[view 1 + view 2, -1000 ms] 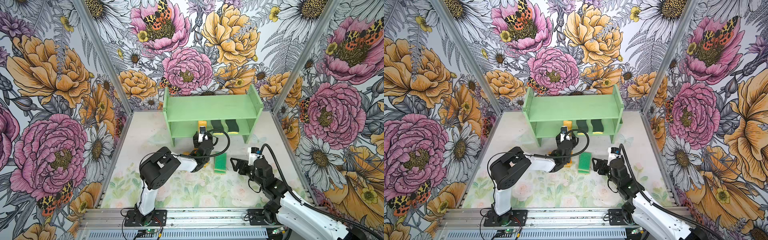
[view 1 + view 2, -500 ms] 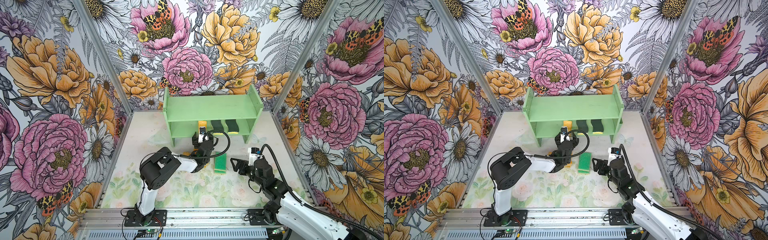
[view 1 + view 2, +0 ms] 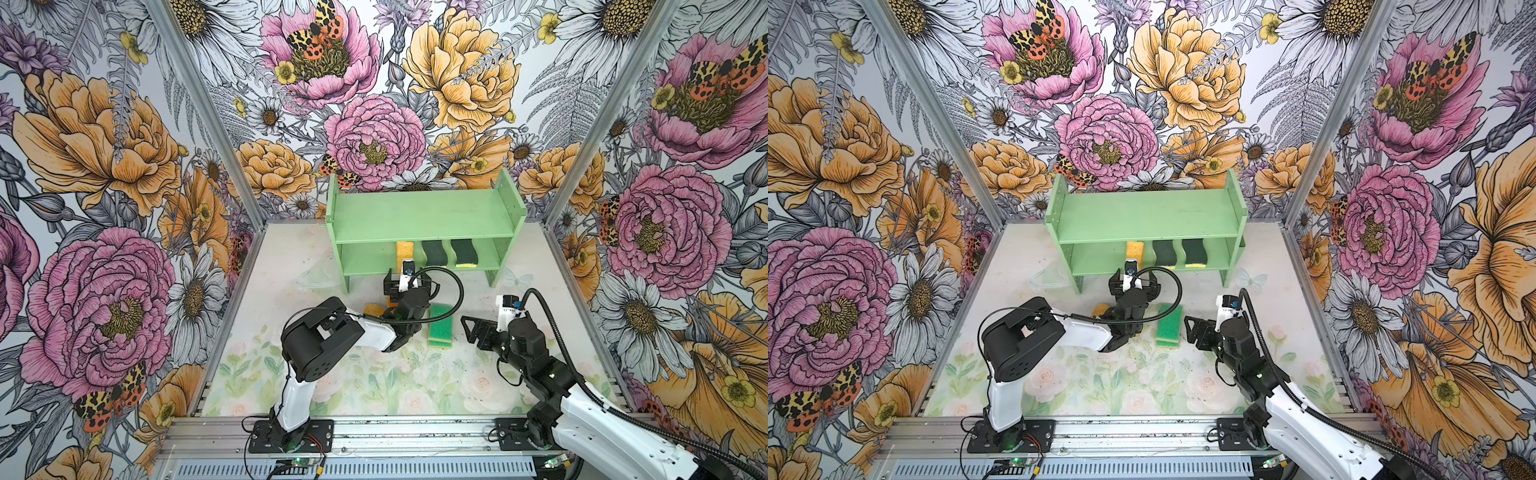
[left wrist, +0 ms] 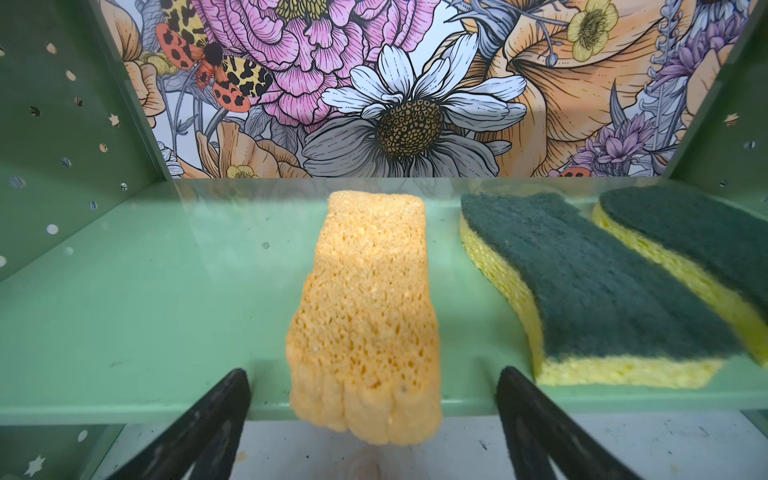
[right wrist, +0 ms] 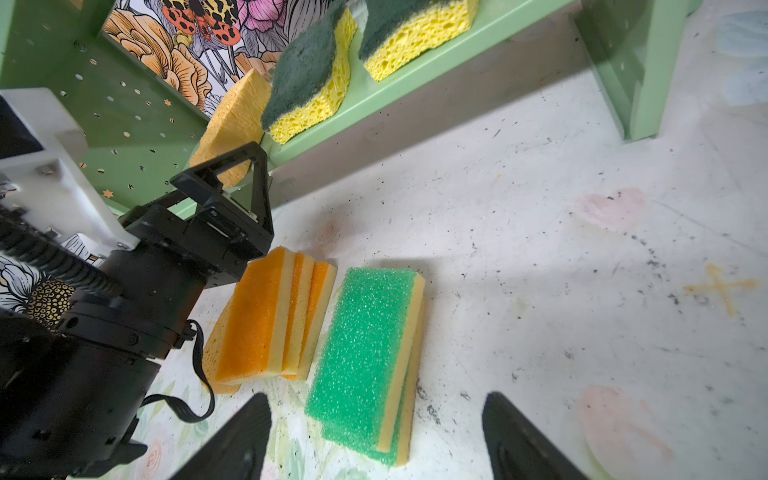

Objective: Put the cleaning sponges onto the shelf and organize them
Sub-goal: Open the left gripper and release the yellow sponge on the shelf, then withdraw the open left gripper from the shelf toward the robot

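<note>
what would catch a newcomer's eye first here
Loud floral wallpaper covers every wall. At the back stands a mint-green shelf, its lower tier holding a porous yellow sponge that overhangs the front edge, beside two dark-green-topped sponges. The left gripper sits open with a finger on each side of that yellow sponge, while orange-topped sponges and green-topped sponges lie on the table in front.
</note>
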Available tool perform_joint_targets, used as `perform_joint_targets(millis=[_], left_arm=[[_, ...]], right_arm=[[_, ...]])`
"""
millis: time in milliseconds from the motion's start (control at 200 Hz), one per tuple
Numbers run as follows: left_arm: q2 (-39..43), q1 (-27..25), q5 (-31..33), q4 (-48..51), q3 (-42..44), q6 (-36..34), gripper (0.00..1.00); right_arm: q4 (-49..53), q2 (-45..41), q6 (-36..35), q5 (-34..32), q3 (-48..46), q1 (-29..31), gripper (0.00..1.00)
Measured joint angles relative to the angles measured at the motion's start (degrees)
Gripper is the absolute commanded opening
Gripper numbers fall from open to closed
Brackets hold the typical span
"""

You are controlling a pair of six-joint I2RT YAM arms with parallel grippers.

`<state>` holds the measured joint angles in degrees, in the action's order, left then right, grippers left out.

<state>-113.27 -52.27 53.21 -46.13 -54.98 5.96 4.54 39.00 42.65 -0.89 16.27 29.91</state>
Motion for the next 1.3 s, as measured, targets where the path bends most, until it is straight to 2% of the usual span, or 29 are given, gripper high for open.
perform_joint_targets(millis=[220, 975, 1301], left_arm=[[0.2, 0.0, 0.4, -0.6, 0.8, -0.4, 0.99], [6.1, -3.1, 2.3, -0.6, 7.2, -0.4, 0.99], [20.6, -4.0, 0.9, 8.2, 10.8, 1.1, 0.99]], right_arm=[[0.0, 0.0, 0.0, 0.0, 0.0, 0.0, 0.82], [0.4, -0.4, 0.2, 0.0, 0.0, 0.0, 0.82], [1.0, -0.4, 0.2, 0.0, 0.0, 0.0, 0.82]])
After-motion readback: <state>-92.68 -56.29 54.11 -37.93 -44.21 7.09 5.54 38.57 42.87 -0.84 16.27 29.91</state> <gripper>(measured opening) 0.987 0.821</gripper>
